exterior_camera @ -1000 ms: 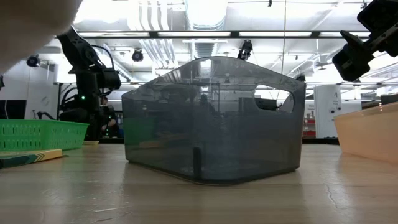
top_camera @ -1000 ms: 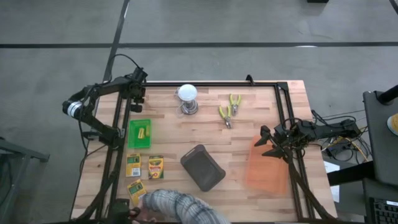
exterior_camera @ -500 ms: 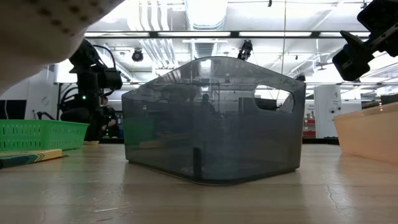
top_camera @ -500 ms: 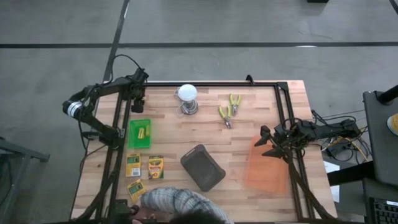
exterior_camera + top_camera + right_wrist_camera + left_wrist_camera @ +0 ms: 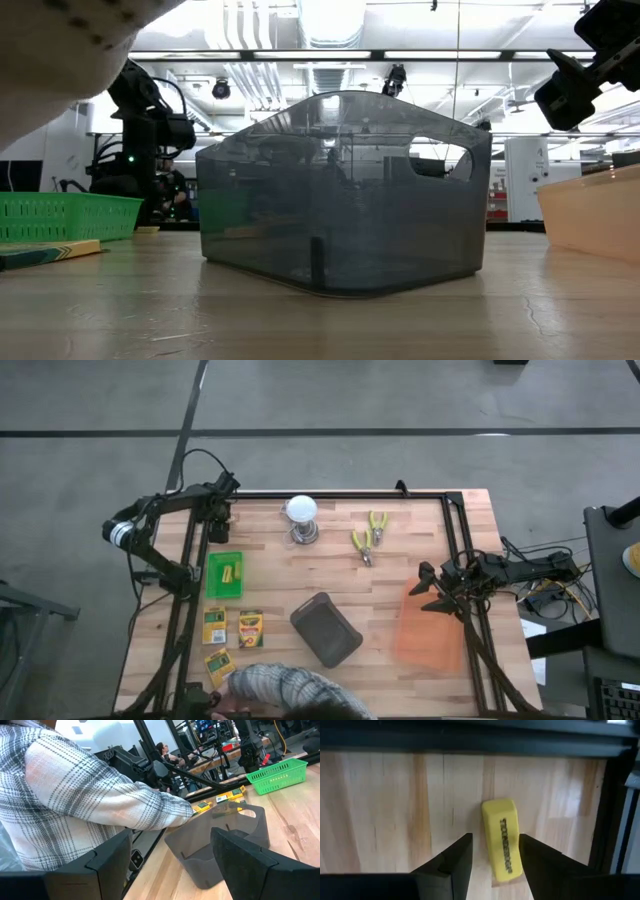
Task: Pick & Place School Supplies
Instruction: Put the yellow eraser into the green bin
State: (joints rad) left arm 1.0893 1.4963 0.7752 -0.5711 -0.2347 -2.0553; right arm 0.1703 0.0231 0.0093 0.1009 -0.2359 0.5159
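Left pincer (image 5: 492,857) hangs open over a small yellow block (image 5: 502,840) on the wooden tabletop (image 5: 385,810); right pincer (image 5: 428,589), open, hovers beside the orange plastic bin (image 5: 428,630).

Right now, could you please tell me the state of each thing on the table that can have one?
Left gripper: fingers open, straddling a yellow block lying flat on the wood.
Right gripper: fingers open, holding nothing, above the orange bin.
Grey bin: upright, looks empty.
Green basket: holds two small yellow pieces.
Crayon boxes: three, lying flat; a person's sleeve reaches beside the nearest.
Pliers: lying flat, untouched.
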